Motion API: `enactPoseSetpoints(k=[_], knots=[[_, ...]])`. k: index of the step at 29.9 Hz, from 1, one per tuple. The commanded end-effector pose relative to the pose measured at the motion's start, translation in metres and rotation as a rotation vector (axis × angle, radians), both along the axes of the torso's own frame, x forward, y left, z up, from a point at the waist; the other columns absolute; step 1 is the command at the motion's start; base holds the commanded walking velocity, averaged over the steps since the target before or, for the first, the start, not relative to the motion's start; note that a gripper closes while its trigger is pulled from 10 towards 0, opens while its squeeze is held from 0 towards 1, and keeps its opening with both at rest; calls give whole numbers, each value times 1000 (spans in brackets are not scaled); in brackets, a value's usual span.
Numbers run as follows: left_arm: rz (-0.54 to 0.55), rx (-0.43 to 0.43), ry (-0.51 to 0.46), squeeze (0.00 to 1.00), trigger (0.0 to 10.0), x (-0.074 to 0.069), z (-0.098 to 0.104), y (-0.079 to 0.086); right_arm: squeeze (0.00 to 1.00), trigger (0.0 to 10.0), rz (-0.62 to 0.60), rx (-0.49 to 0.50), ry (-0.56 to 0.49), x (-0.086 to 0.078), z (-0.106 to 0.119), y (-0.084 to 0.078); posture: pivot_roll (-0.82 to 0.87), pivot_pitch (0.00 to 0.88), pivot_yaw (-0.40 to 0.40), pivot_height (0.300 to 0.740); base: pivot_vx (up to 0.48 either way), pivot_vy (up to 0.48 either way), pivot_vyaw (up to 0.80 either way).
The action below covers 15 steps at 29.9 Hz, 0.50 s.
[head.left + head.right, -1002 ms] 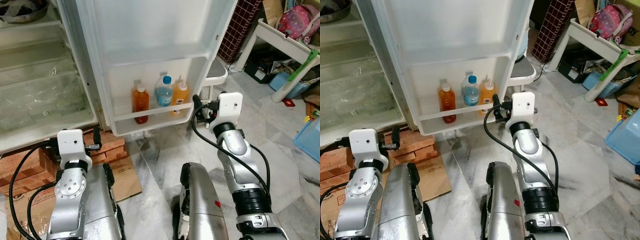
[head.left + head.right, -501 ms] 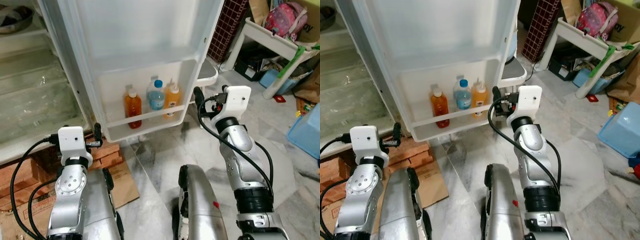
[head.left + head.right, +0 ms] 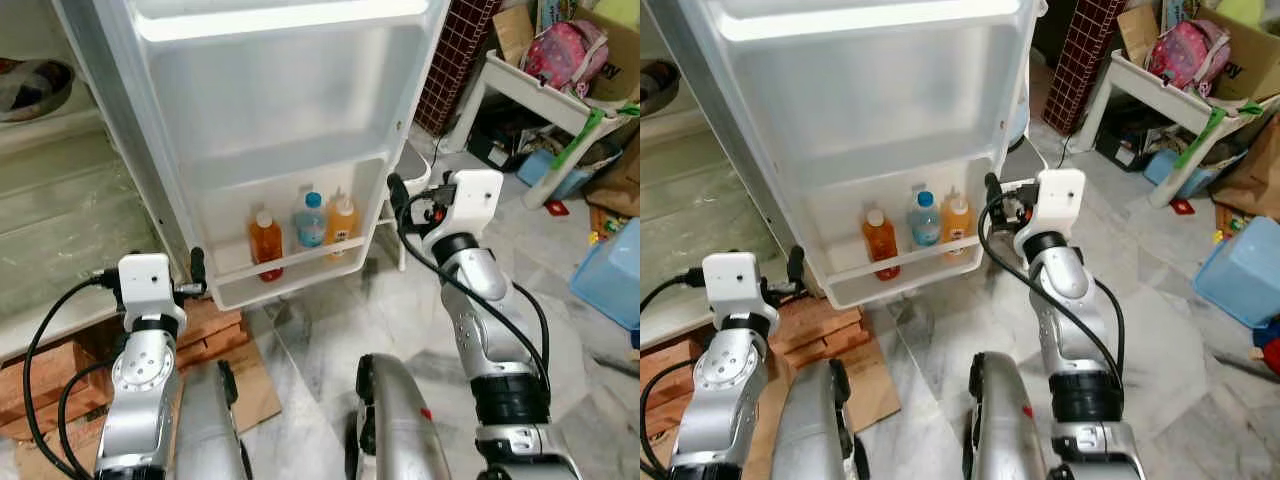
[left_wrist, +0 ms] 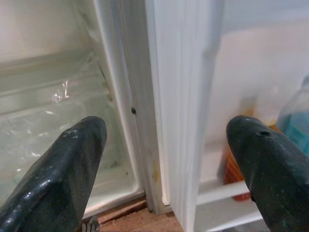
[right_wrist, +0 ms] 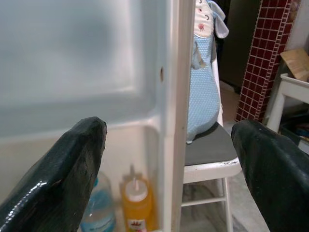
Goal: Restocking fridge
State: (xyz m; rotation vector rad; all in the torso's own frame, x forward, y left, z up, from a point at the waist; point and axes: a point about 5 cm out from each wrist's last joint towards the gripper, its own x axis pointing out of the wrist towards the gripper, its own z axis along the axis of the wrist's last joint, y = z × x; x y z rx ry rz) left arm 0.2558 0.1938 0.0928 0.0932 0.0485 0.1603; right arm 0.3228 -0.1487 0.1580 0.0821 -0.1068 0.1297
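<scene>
Black fingers [image 5: 67,174] of my right gripper [image 3: 392,190] spread empty beside the fridge door [image 3: 280,110]; my left gripper [image 3: 197,270], also spread, idles near its hinge edge. Three bottles [image 3: 300,222] stand in the door's bottom rack [image 3: 290,270]; upper racks look unstocked.

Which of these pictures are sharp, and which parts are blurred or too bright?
Left eye view: evenly lit and sharp, the three bottles clear, the fridge door pale but readable. Left wrist view: the open left tool and the orange bottle are soft. Right wrist view: the door panel is hazy, the open right tool close and blurred.
</scene>
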Motion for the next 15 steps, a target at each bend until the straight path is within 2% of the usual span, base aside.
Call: enactPoseSetpoints(k=[1, 12, 15], knots=[[-5, 9, 13, 0, 10000, -2, -3, 1, 0, 10000, -29, 6, -20, -4, 6, -8, -7, 42, -41, 645, 0, 0, 0], [-11, 8, 29, 0, 10000, -8, -6, -1, 0, 10000, -55, 17, 41, -23, -8, -11, -8, 47, -42, 701, 0, 0, 0], [-15, 7, 41, 0, 10000, -12, -7, -2, 0, 10000, -71, 15, 87, -37, -15, -18, -3, 51, -48, 720, 0, 0, 0]])
